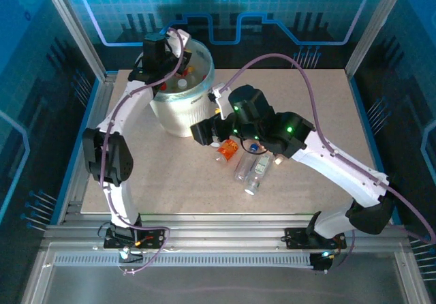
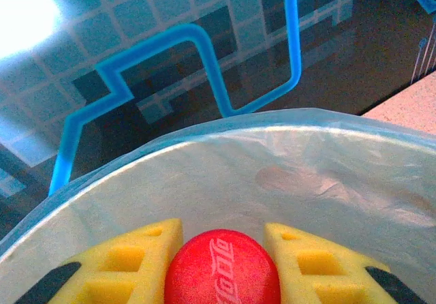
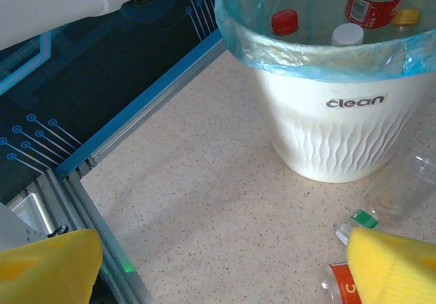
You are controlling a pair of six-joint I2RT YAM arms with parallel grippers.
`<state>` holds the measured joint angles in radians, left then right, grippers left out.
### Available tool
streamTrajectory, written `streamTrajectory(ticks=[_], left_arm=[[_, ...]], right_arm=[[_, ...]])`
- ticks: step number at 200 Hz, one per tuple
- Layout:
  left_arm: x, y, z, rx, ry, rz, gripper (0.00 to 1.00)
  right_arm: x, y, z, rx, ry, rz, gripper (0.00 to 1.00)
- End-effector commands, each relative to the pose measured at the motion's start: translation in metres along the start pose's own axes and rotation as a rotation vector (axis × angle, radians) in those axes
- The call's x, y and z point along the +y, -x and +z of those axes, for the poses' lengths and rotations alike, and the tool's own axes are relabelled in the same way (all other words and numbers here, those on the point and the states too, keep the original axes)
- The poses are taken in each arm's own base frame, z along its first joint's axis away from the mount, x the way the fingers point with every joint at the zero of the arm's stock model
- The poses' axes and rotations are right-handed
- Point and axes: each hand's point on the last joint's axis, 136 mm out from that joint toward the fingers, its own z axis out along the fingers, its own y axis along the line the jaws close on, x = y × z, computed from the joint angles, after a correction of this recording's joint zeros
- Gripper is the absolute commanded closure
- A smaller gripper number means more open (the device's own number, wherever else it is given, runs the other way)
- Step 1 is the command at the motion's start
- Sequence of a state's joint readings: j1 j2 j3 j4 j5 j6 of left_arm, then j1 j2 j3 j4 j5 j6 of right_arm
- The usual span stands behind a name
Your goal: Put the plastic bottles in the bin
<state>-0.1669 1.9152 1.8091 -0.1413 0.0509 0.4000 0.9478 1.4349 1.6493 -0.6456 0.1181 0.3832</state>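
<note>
**Release over the bin.** At far left, we see the left gripper (image 1: 163, 50) clamped on a red-capped bottle (image 2: 222, 271), its yellow fingers (image 2: 136, 256) flanking the cap. It is held above the bin (image 1: 178, 118), which stands on the worktop (image 1: 163, 188) and already contains other bottles (image 3: 285, 22). We judge the step in hand to be the release. The jaws should part only with the bottle wholly inside the rim, clear of the blue liner (image 3: 320, 62), and low enough that it does not bounce out. To the right, the right gripper (image 3: 221, 266) hangs with fingers apart just right of the bin, above the loose bottles (image 1: 253, 169). We would keep it clear of the bin during the drop.
</note>
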Motion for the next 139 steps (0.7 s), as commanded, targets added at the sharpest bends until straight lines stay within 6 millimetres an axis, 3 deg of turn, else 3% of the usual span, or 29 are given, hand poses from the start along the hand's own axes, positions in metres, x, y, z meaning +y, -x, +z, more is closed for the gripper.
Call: streamTrajectory(ticks=[1, 33, 55, 80, 95, 115, 139], left_arm=[[-0.045, -0.125, 0.017, 0.396, -0.165, -0.079, 1.0], [-0.043, -0.138, 0.023, 0.457, -0.151, -0.092, 1.0], [-0.048, -0.132, 0.025, 0.465, -0.185, -0.147, 0.89], [-0.055, -0.102, 0.019, 0.388, -0.238, -0.215, 0.75], [-0.053, -0.079, 0.014, 0.335, -0.247, -0.243, 0.69], [-0.047, -0.048, 0.004, 0.273, -0.24, -0.274, 0.51], [-0.045, -0.014, -0.012, 0.192, -0.254, -0.309, 0.4]], right_arm=[[-0.005, -0.01, 0.001, 0.033, -0.012, 0.025, 0.07], [-0.007, -0.014, 0.001, 0.039, -0.015, 0.038, 0.07], [-0.006, -0.015, 0.001, 0.043, -0.012, 0.047, 0.07], [-0.004, -0.013, -0.001, 0.037, -0.005, 0.058, 0.08], [-0.003, -0.011, -0.004, 0.027, 0.0, 0.064, 0.08], [-0.003, -0.008, -0.008, 0.011, 0.001, 0.069, 0.09], [-0.003, -0.008, -0.011, 0.003, -0.005, 0.071, 0.09]])
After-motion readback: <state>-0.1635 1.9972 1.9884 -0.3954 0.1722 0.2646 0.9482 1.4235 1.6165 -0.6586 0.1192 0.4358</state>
